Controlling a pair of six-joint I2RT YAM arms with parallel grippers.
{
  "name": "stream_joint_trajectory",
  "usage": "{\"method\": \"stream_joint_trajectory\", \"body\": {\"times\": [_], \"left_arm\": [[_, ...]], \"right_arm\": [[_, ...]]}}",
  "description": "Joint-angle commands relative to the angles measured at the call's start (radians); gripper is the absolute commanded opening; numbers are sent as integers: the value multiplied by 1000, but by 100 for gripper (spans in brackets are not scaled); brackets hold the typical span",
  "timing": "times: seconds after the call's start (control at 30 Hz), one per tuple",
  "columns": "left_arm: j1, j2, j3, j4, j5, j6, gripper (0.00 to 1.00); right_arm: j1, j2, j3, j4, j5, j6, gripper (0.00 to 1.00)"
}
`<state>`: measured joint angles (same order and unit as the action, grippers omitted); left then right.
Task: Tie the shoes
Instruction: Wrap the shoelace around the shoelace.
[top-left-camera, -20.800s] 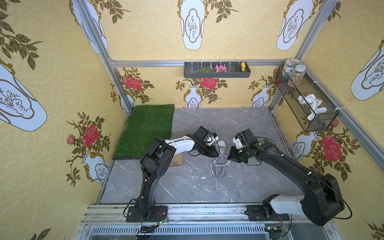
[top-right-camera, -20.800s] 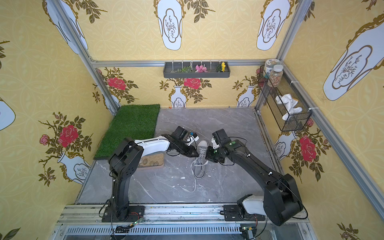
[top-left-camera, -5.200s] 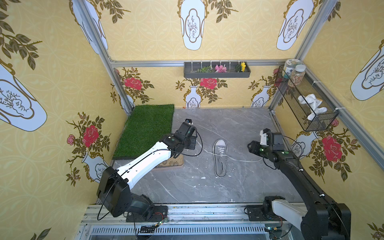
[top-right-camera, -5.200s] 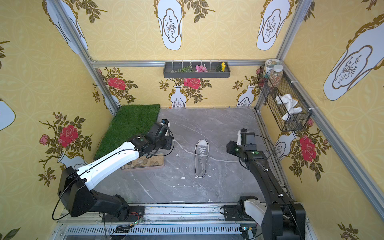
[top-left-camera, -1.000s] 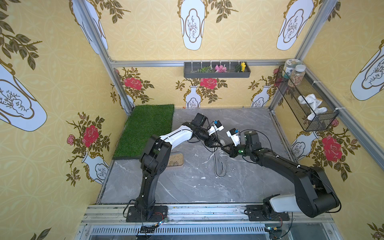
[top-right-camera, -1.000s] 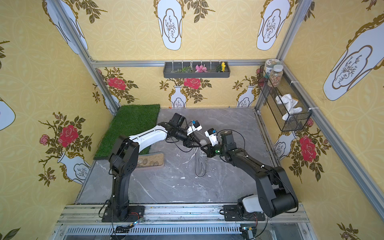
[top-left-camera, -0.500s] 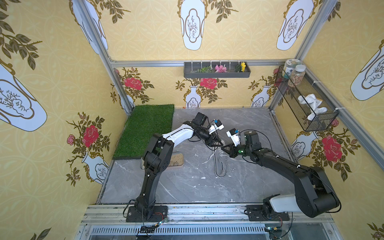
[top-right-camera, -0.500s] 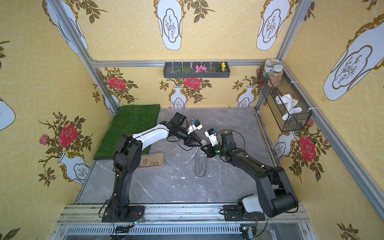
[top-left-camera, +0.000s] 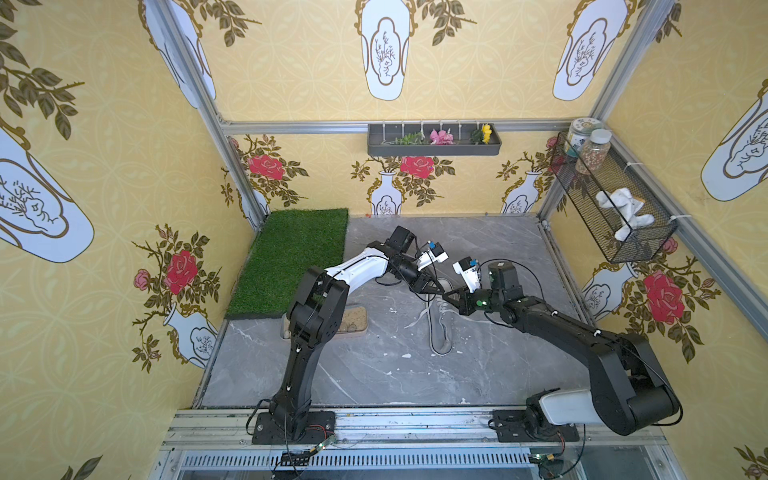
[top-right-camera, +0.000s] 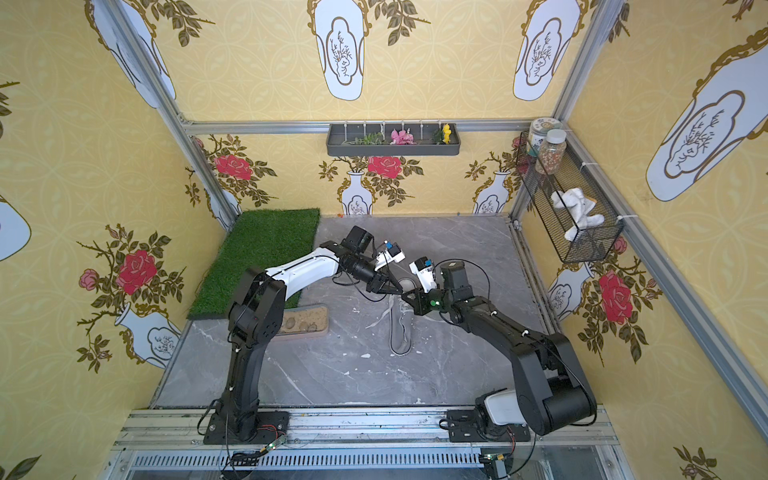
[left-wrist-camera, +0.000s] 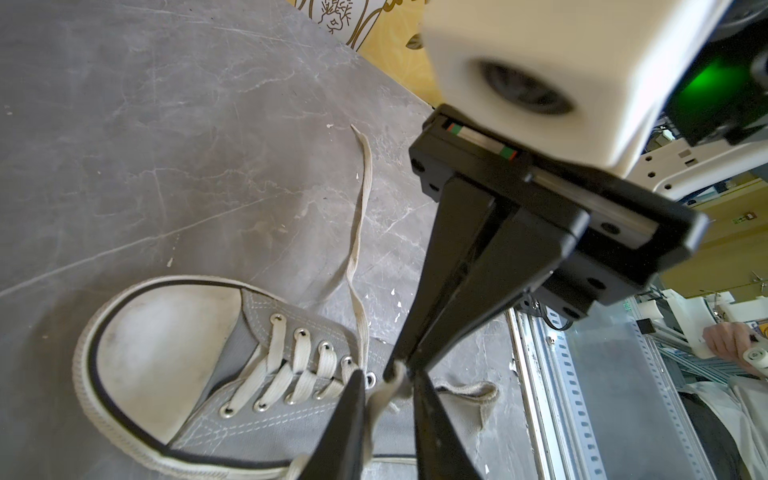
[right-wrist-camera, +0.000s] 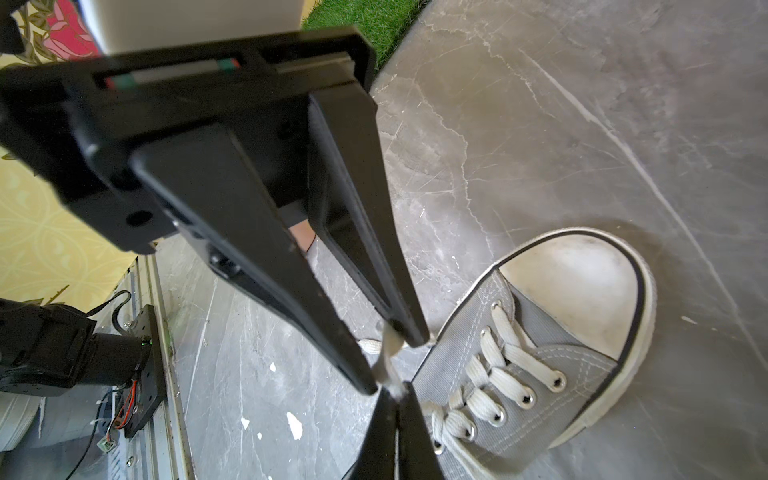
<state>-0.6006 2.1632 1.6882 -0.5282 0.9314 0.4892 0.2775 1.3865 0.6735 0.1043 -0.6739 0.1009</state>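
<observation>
Nearest the wrist cameras, the right claw (left-wrist-camera: 399, 369) is clenched on a flat, pale-grey woven lace (left-wrist-camera: 386, 392) just above the eyelets. The left claw (right-wrist-camera: 392, 363) straddles the same strand, jaws narrowly apart; whether they pinch it I cannot tell. The lace looks limp and apt to slip off smooth black plastic, so grip across its flat width. Below lies the grey canvas low-top sneaker with white rubber toe cap (right-wrist-camera: 552, 328), probably light but stiff-soled, mid-way on the grey marbled tabletop (top-left-camera: 374, 374), toe pointing away.
</observation>
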Motion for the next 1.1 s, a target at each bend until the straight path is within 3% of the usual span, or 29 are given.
{"method": "stream_joint_trajectory", "body": {"times": [0.0, 0.17, 0.27, 0.4, 0.6, 0.87, 1.07], "left_arm": [[2, 7, 7, -19, 21, 19, 15], [1, -9, -1, 21, 25, -25, 0], [-2, -35, -38, 86, 21, -87, 0], [-16, -88, -160, 319, -9, -260, 0], [-38, -131, -298, 620, -91, -521, 0], [-54, -141, -355, 770, -120, -697, 0], [-61, -158, -373, 781, -118, -718, 0]], "right_arm": [[1, -5, -2, 27, 7, -9, 7], [1, 0, -6, 30, 5, -5, 8], [1, 1, -15, 39, 13, 13, 15], [15, 1, -42, 90, 14, 67, 31], [25, -52, -122, 185, 49, 159, 42], [130, -85, -202, 316, 250, 153, 61], [158, -20, -214, 411, 369, 163, 63]]}}
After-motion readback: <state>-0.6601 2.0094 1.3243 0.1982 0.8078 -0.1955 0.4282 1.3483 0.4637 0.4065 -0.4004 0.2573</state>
